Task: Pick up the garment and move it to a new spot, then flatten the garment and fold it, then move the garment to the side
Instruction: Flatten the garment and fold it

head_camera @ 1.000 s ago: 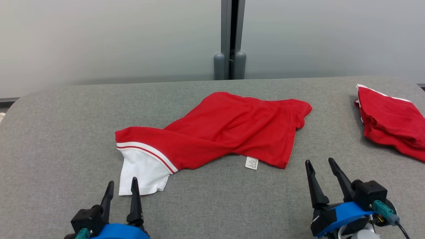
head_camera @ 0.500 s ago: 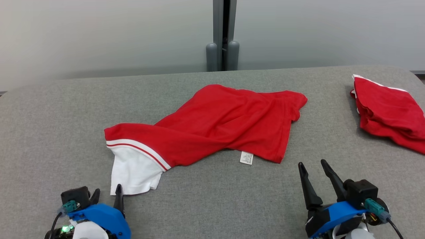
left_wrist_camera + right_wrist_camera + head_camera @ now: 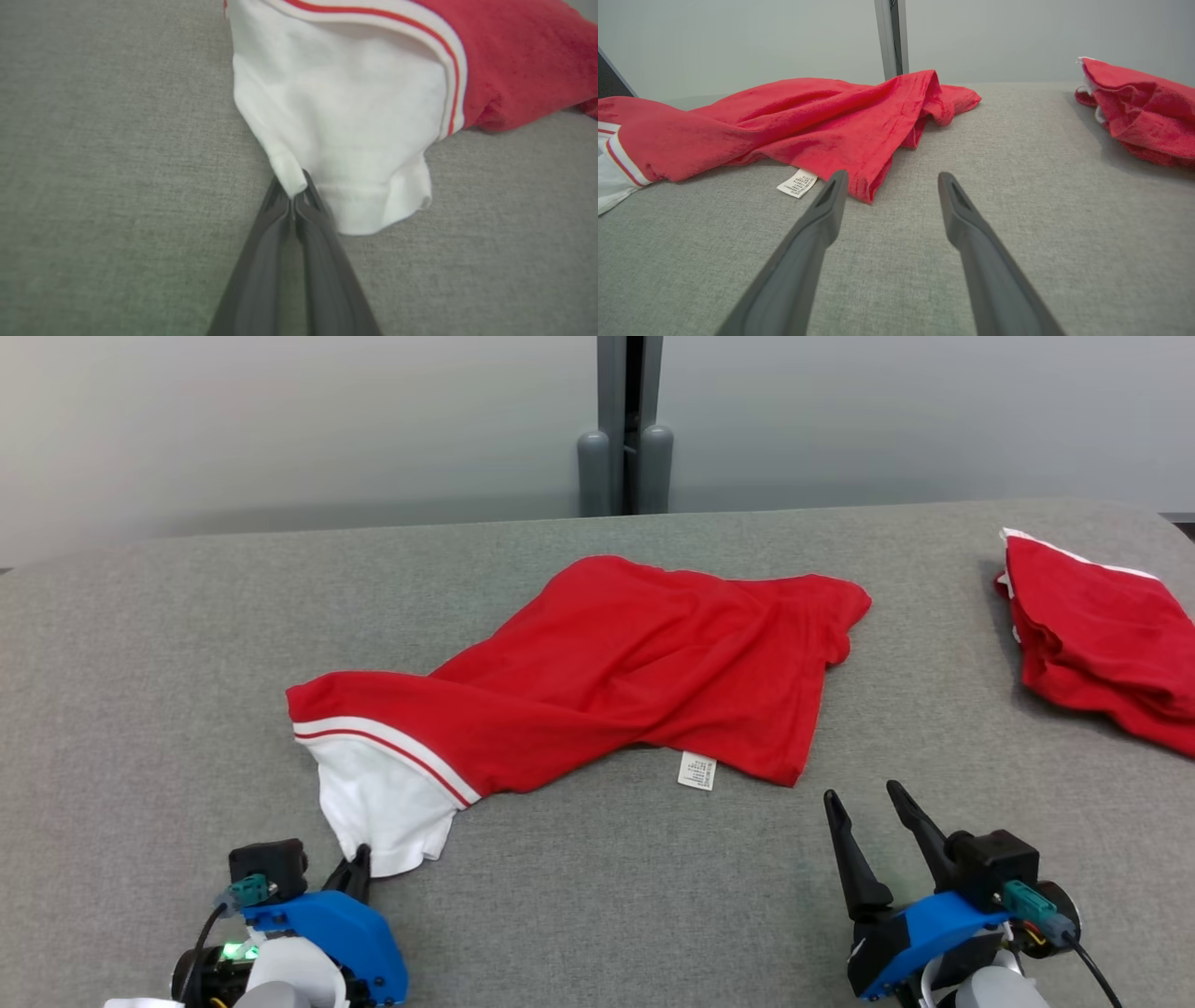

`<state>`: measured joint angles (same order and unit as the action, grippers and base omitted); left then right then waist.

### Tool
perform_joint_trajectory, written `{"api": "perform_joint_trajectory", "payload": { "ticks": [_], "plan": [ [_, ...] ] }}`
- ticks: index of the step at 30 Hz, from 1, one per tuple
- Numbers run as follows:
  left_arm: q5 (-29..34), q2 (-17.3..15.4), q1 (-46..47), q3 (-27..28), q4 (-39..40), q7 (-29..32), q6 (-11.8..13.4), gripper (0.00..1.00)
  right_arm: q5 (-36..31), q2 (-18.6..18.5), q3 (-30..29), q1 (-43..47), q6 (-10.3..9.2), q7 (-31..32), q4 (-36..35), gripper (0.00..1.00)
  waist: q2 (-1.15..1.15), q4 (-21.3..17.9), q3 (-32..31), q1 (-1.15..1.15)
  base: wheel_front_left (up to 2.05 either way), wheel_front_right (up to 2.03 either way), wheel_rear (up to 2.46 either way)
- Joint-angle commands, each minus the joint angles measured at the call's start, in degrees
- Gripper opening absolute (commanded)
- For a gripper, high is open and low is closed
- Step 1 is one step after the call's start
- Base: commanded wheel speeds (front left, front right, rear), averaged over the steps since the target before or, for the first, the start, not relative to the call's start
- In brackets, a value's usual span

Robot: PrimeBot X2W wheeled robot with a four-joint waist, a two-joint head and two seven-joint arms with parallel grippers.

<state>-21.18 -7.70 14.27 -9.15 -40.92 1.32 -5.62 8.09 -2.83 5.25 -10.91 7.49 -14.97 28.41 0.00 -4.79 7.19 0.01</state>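
Red garment is sprawled across the middle of the grey fabric table. In the head view it lies on a slant, from its white sleeve down at 7 o'clock up to a crumpled red corner around 1 o'clock. It's rumpled, not flat (big diagonal folds through the body). A small white care label pokes out from its near edge, roughly 6 o'clock from the garment's middle.

Left gripper sits at 7 o'clock in the head view. The left wrist view makes it clear: both dark fingers are pressed together with a pinch of the sleeve's white hem corner caught between the tips. So that one's clamped on the garment.

Right gripper is at 5 o'clock, jaws spread wide with nothing in them. Its tips point toward 12, near the garment's closest red corner but not touching it.

Over at 3 o'clock by the table's edge there's a second red garment bunched in a heap, well apart from the first. A grey post stands behind the table at 12.
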Motion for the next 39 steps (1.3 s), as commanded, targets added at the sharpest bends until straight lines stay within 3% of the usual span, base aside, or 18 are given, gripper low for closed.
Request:
{"api": "perform_joint_trajectory", "payload": {
  "ticks": [1, 9, 17, 18, 19, 21, 22, 30, 39],
  "plan": [
    [0.25, 0.26, 0.29, -0.54, -0.27, -0.62, -0.22, 0.0, -0.56, -0.13, 0.24, -1.22, 0.01, -0.32, 1.06, 1.0, 0.0, 0.61, 0.17, -0.01, 0.0, 0.0, 0.0],
    [0.39, 0.59, 1.45, -0.06, 3.7, -6.88, 1.27, 0.0, 0.55, -0.13, -0.11, -8.1, 0.01, 2.35, 10.85, 1.0, 0.0, 3.36, 1.34, -0.01, 0.0, 0.0, 0.0],
    [0.17, 1.39, 0.21, -1.03, 7.49, -8.77, 1.65, 0.0, 1.47, -0.11, -1.84, -15.83, 0.01, 6.42, 21.48, 1.0, 0.0, 6.05, 3.05, -0.01, 0.0, 0.0, 0.0],
    [0.05, 1.47, -0.04, -1.16, 7.83, -8.93, 1.77, 0.0, 1.81, -0.12, -1.32, -16.45, 0.01, 7.13, 22.5, 0.84, 0.0, 6.22, 3.12, -0.01, 0.0, 0.0, 0.0],
    [0.05, 1.52, -0.26, -1.27, 8.19, -9.05, 1.85, 0.0, 2.28, -0.11, -0.74, -16.8, 0.01, 7.7, 23.49, 0.48, 0.0, 6.34, 3.16, -0.01, 0.0, 0.0, 0.0],
    [-0.04, 1.59, -0.64, -1.39, 8.89, -9.34, 1.86, 0.0, 3.28, -0.06, 0.48, -17.2, 0.01, 8.41, 24.82, 0.13, 0.0, 6.46, 3.16, -0.01, 0.0, 0.0, 0.0],
    [-0.03, 1.58, -0.76, -1.48, 9.24, -9.6, 1.83, 0.0, 3.8, -0.06, 1.21, -17.5, 0.01, 8.35, 25.04, 0.0, 0.0, 6.45, 3.13, -0.01, 0.0, 0.0, 0.0],
    [0.96, 0.02, 0.5, -1.37, 17.38, -12.73, 2.16, 0.0, 7.69, -0.13, 4.19, -19.97, 0.01, 3.53, 19.77, 0.0, 0.0, 4.14, 1.6, -0.01, 0.0, 0.0, 0.0],
    [-0.13, -2.89, 2.32, 0.64, 33.67, -10.99, 2.44, 0.0, 2.69, -0.11, -0.97, -17.9, 0.01, 2.41, 3.27, 0.0, 0.0, 0.46, -2.6, -0.01, 0.0, 0.0, 0.0]
  ]
}}
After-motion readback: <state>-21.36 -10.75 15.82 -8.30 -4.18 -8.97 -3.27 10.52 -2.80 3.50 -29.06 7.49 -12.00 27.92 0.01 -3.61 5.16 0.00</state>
